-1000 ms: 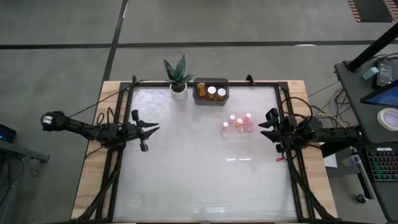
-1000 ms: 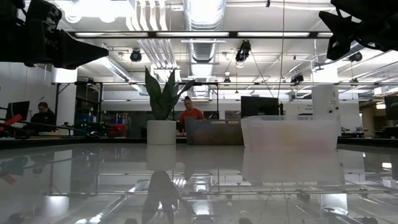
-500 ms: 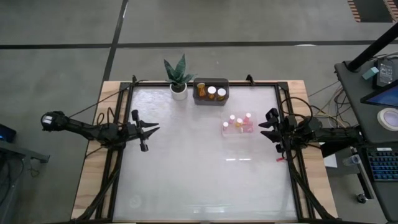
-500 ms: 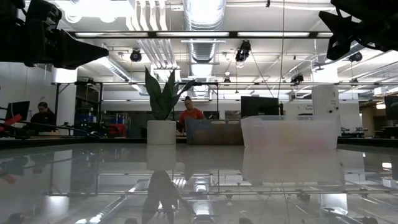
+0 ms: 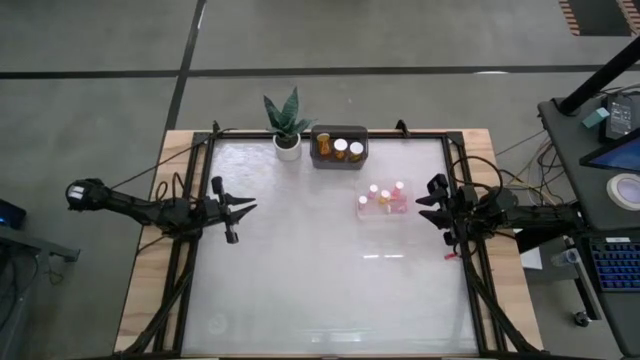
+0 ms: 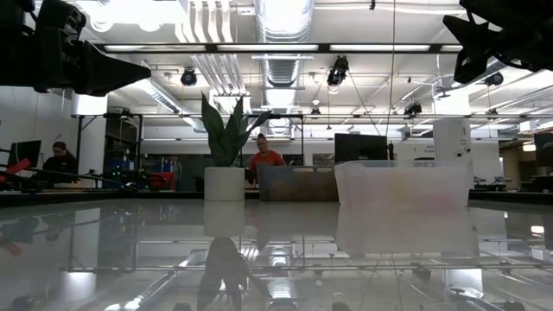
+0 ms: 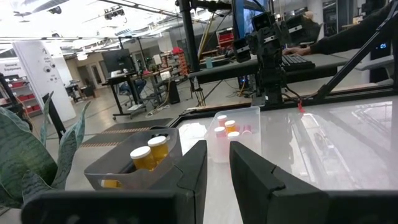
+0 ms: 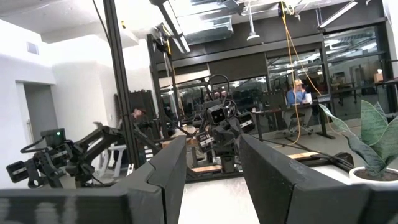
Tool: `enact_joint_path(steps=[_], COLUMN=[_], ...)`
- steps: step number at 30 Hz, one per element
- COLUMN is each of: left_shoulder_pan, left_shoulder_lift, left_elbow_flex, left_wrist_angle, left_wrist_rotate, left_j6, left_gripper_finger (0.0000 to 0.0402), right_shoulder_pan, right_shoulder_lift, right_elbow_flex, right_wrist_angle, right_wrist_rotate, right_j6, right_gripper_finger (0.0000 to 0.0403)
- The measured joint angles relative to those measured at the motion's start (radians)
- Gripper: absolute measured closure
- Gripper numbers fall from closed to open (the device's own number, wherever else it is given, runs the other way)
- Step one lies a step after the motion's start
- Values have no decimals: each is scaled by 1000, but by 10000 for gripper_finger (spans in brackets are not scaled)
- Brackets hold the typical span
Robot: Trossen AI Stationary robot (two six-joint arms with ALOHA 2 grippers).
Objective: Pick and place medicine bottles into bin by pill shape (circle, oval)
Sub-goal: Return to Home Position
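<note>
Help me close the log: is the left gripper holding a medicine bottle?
No: in the left wrist view the left gripper stands open with nothing between its fingers.

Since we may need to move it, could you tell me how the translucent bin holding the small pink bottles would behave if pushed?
The translucent bin looks thin-walled, so it is probably light and would likely slide on the glossy table. The small pink bottles stand loose inside, so they may tip or rattle.
</note>
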Motion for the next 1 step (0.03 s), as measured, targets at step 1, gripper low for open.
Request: enact_joint_path(steps=[1], left_shoulder_pan=[0], left_shoulder_lift=[0], left_elbow_flex=[0], left_wrist_angle=[0], left_wrist_rotate=[0], left_j6=[0], left_gripper_finger=[350], right_shoulder_pan=[0], right_shoulder_lift=[0], right_elbow_flex=[0], right_wrist_angle=[0], right_wrist_rotate=[0], right_j6=[0], right_gripper_finger=[262])
